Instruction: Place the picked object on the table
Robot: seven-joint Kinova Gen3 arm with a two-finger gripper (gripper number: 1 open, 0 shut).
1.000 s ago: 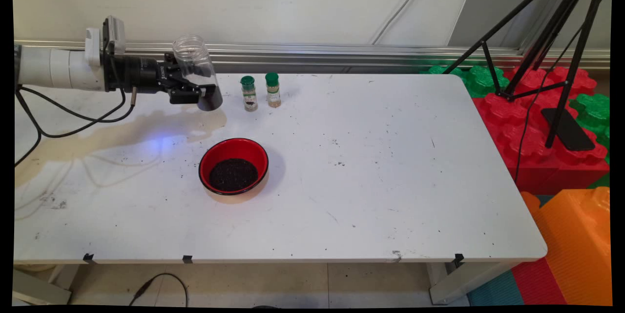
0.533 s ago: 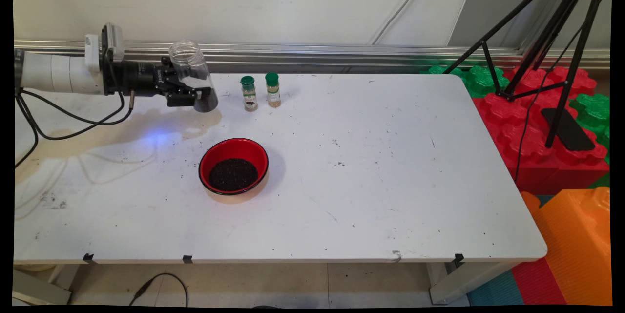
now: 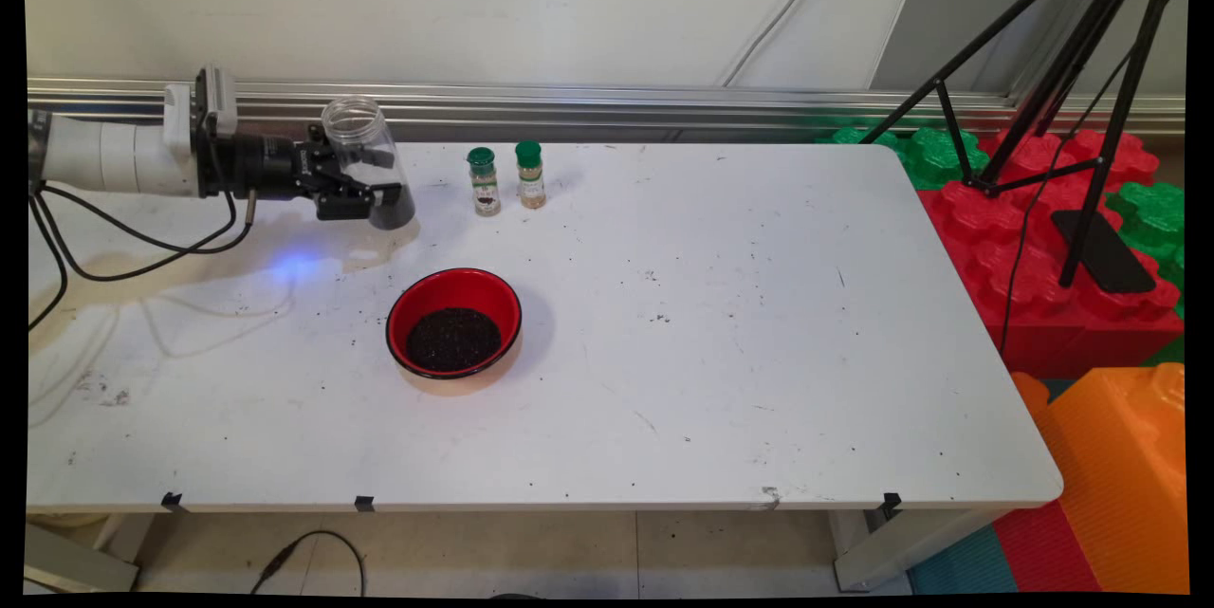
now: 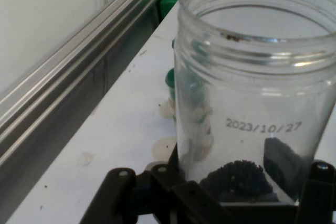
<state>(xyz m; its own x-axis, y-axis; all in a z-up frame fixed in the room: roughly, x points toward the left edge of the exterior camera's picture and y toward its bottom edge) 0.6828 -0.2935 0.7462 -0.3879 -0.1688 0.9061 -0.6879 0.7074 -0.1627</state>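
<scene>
Gripper [image 3: 377, 200] comes in level from the left at the table's [image 3: 759, 323] far left corner, fingers clamped on the lower part of a clear jar [image 3: 364, 145], one on each side of it. Jar has no lid and its mouth faces up, top leaning slightly back toward the arm. A small heap of dark grains [image 4: 235, 178] sits in the bottom, the rest is empty, and the wall carries a printed date, 2023/10/27. The base is low over the table, just above its own shadow; can't tell from either view whether it touches the surface (hand view cuts off below the base). Nearest neighbours are two small green-capped spice bottles, the left one [image 3: 485, 183] with dark contents and the right one [image 3: 530, 176] with pale contents. They stand upright just beside each other, a short way right of the jar and apart from it; hand view shows them as green smears through the glass. A red bowl [image 3: 400, 303] sits nearer the camera, well apart from the gripper, with a flat layer of the same kind of dark grains inside. A few loose grains are scattered on the table around it. A metal rail [image 3: 664, 101] runs along the wall behind the table. Off the right end are a black tripod [image 3: 1091, 67] and red, green and orange foam blocks [image 3: 1034, 295]; nothing there is near the arm.
</scene>
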